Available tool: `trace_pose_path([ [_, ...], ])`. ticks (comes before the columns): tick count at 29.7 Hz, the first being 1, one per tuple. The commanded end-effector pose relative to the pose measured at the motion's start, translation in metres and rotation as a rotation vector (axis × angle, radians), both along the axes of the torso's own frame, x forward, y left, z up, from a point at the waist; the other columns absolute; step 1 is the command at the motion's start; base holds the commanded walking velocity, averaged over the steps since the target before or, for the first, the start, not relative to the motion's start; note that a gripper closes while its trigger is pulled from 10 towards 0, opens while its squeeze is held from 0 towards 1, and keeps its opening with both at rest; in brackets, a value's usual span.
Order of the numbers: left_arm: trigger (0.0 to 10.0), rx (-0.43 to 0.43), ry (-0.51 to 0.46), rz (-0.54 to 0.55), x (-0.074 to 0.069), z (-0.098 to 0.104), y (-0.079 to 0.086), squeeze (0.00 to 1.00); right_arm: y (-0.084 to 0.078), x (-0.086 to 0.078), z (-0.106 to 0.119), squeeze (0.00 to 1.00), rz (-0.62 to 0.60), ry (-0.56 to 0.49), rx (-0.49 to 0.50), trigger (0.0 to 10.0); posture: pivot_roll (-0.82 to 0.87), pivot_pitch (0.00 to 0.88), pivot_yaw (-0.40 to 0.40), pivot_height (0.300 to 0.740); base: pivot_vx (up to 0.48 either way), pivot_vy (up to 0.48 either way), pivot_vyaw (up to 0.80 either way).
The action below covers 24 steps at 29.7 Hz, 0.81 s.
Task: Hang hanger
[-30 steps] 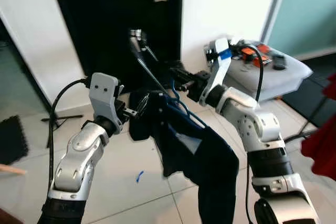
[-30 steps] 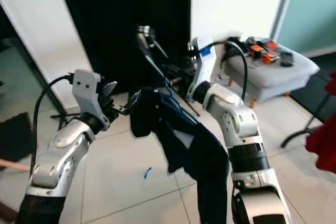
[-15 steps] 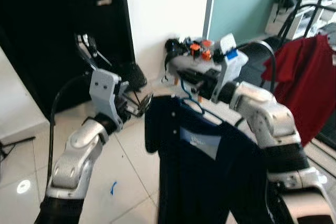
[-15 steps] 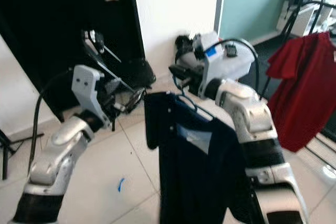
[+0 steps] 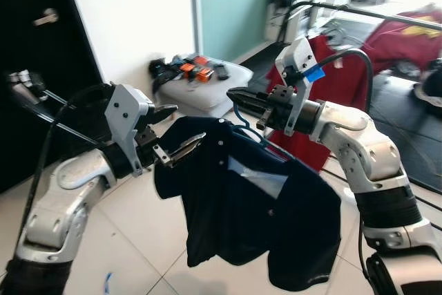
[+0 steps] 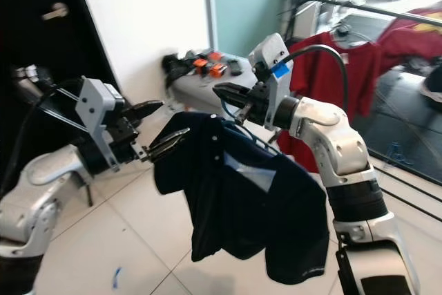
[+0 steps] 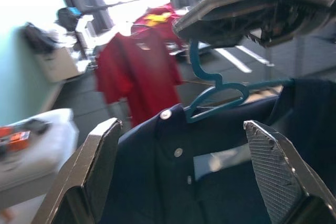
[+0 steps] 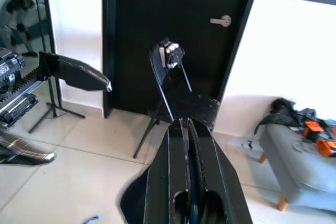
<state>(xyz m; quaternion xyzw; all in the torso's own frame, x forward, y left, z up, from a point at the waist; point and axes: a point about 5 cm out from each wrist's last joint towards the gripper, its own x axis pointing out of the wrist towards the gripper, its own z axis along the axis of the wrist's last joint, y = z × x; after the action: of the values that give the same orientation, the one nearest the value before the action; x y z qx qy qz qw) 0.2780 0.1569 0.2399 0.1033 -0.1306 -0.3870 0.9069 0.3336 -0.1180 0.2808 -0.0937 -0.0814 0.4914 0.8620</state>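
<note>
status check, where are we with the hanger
Right end effector shut on blue hanger, navy shirt hanging from it. Left end effector open beside the collar. Rail ahead, not reached.

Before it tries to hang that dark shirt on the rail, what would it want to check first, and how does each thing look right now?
1. Right pincer shut on the blue hanger: ok.
2. Navy shirt seated on the hanger, collar at the hook: ok.
3. Left pincer open, beside the shirt's shoulder, not gripping: ok.
4. Clothes rail within reach: cannot tell.
5. Free space on the rail beside the red shirt: cannot tell.
</note>
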Motion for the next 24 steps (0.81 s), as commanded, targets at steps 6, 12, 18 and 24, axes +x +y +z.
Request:
trace_pose_path([
  [6, 10.0, 0.103, -0.005, -0.031, -0.001, 0.005, -0.001, 0.00, 0.012, -0.002, 0.022, 0.00, 0.042, -0.095, 0.024, 0.4, -0.09, 0.000, 0.032, 0.740, 0.000, 0.000, -0.26],
  [12, 10.0, -0.014, 0.049, 0.060, 0.007, -0.011, -0.027, 0.00, 0.026, -0.003, 0.043, 0.00, 0.058, -0.093, 0.193, 0.0, -0.09, 0.000, 0.034, 0.740, 0.000, 0.000, 0.00],
  [18, 10.0, -0.074, 0.112, 0.159, 0.011, -0.027, -0.037, 0.00, 0.040, -0.009, 0.043, 0.00, 0.117, -0.080, 0.235, 1.5, -0.09, 0.000, 0.032, 0.740, 0.000, 0.000, 0.00],
  [24, 10.0, -0.111, 0.115, 0.286, 0.016, -0.028, -0.038, 0.00, 0.045, -0.009, 0.048, 0.00, 0.126, -0.087, 0.253, 3.1, -0.08, 0.000, 0.032, 0.740, 0.000, 0.000, 0.00],
])
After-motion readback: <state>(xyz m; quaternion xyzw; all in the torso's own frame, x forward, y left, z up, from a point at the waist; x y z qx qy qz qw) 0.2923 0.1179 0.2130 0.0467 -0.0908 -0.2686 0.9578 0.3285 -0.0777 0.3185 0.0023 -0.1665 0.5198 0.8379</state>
